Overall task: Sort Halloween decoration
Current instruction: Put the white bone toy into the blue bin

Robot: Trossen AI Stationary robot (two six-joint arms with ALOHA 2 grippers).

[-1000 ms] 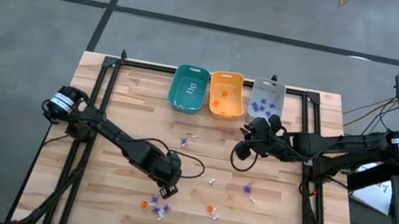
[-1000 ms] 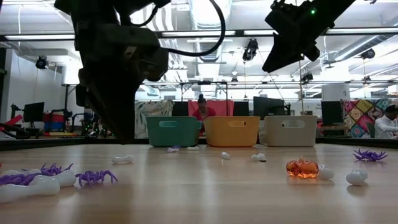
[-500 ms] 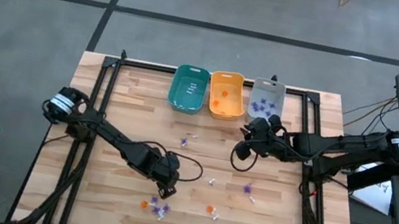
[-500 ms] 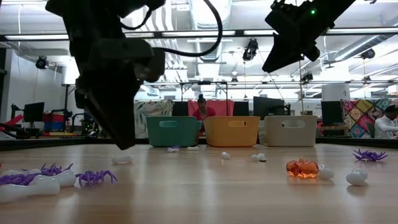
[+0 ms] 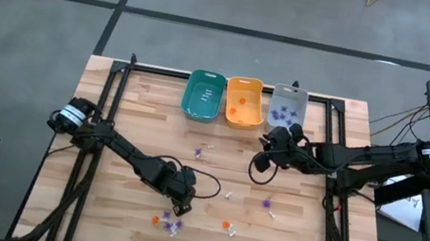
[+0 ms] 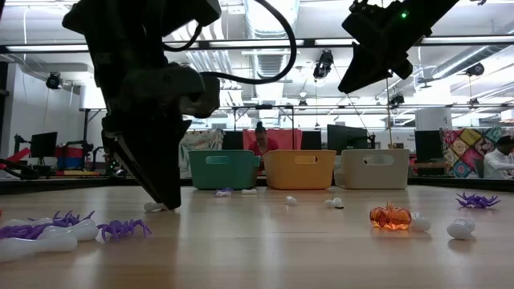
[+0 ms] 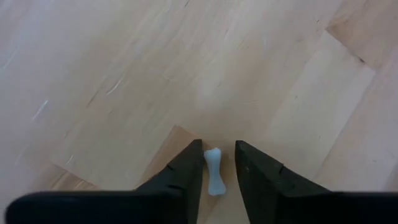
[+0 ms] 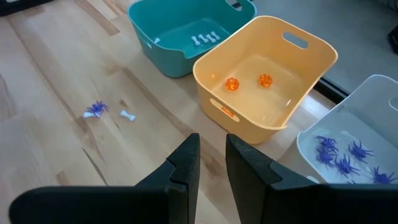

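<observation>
Tiny Halloween decorations lie scattered on the wooden table [image 5: 301, 233]: purple spiders [image 6: 122, 228], two orange pumpkins [image 6: 390, 217], white bones [image 6: 44, 239]. My left gripper [image 5: 176, 206] points steeply down at the near middle of the table, its tips almost on the wood. It is open, with a small white bone [image 7: 213, 172] lying between its fingers. My right gripper [image 8: 212, 142] hangs high in front of the bins, slightly open, with nothing between its fingers.
Three bins stand in a row at the far edge: a teal bin [image 8: 163, 28] holding bones, an orange bin [image 8: 267, 109] holding two pumpkins, and a grey bin [image 8: 311, 144] holding purple spiders. A spider [image 8: 95, 109] and a bone [image 8: 127, 115] lie before them.
My left gripper has come down toward the table, over the white bone. Its fingertips now stand just above the wood on either side of it.
</observation>
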